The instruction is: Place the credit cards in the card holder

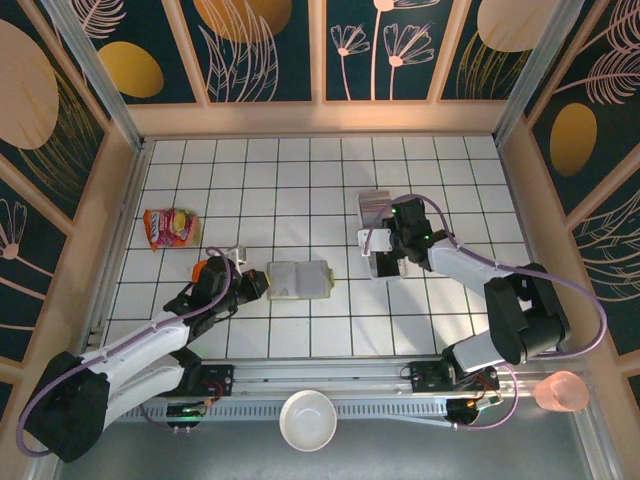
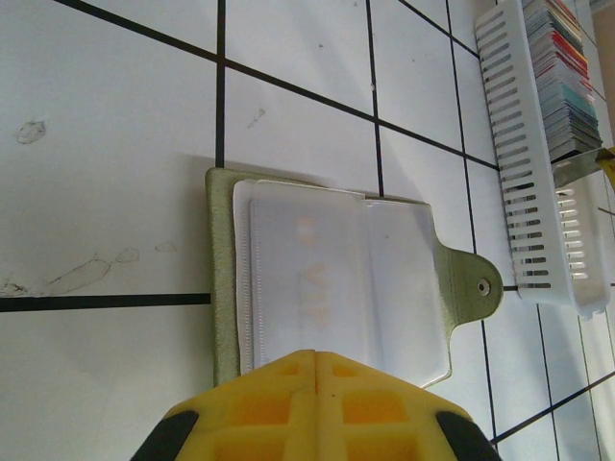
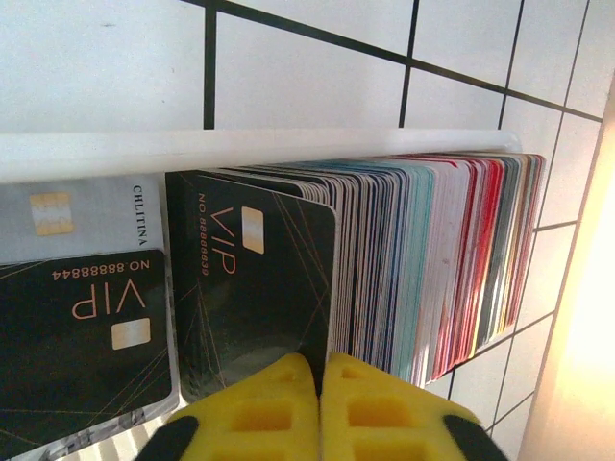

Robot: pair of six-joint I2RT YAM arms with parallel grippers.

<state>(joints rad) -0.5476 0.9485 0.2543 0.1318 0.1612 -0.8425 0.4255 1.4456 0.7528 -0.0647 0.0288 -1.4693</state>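
The card holder lies open on the white tiles, olive-green with a pale inside and its snap tab to the right. My left gripper is shut, its tips over the holder's near edge, with nothing seen between the fingers. The credit cards stand on edge in a tight row in a white slotted tray. My right gripper is shut on the lower edge of the front black VIP card, over the tray.
More cards lie flat at the tray's left end. An orange snack packet lies at the far left. A white bowl and a pink cup sit by the arm bases. Wooden walls enclose the tiled floor.
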